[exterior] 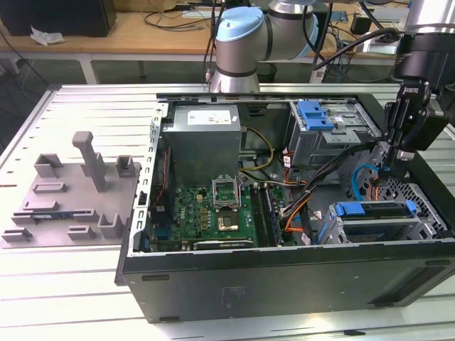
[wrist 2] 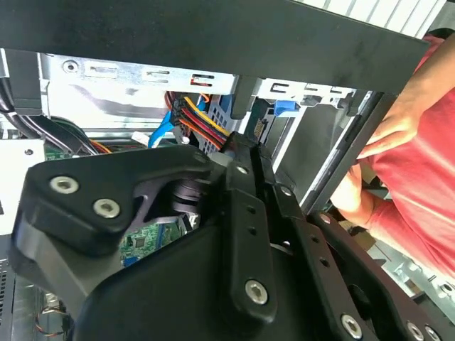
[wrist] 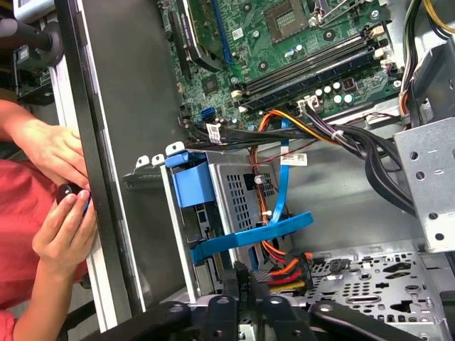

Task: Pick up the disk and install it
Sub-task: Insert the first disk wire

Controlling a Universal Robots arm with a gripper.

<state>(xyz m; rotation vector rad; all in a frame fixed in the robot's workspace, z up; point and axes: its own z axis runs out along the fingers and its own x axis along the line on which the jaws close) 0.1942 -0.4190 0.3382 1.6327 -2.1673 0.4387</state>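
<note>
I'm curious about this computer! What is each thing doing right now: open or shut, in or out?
Black metal computer case: lying on its side, open, cover off.
Black robot gripper: about level with the case's open top, at the red and yellow wires.
Silver disk with blue rails: seems seated in its grey cage.
Person's hands: at the case's outer wall.

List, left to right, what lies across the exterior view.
From the left: grey plastic fixture → grey metal box → blue latch → end effector.
</note>
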